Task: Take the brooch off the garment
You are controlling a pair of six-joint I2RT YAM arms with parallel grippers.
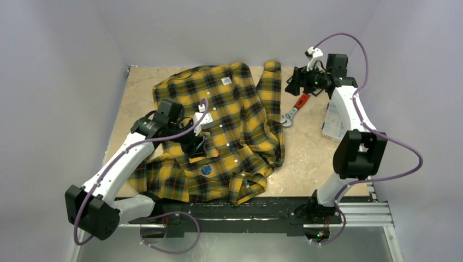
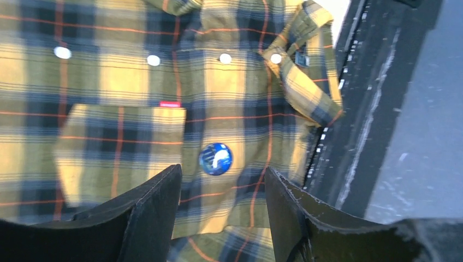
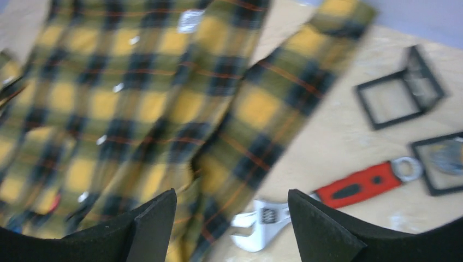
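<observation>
My left claw (image 2: 223,172) hangs part open and empty, just short of the blue brooch (image 2: 215,159) pinned on the shirt (image 2: 109,82) front, so closing off-centre would likely pinch loose cloth and drag it.

The top external camera looks down from above and behind the arm bases, far enough off to take in the whole tabletop (image 1: 311,158). The left wrist camera hangs close over the garment (image 2: 125,87) by the near edge, looking past the left hand (image 2: 222,172) at the brooch (image 2: 215,159). The right wrist camera sits higher near the far right corner and faces the garment's sleeve and a wrench (image 3: 327,196). All three views share the garment.
</observation>
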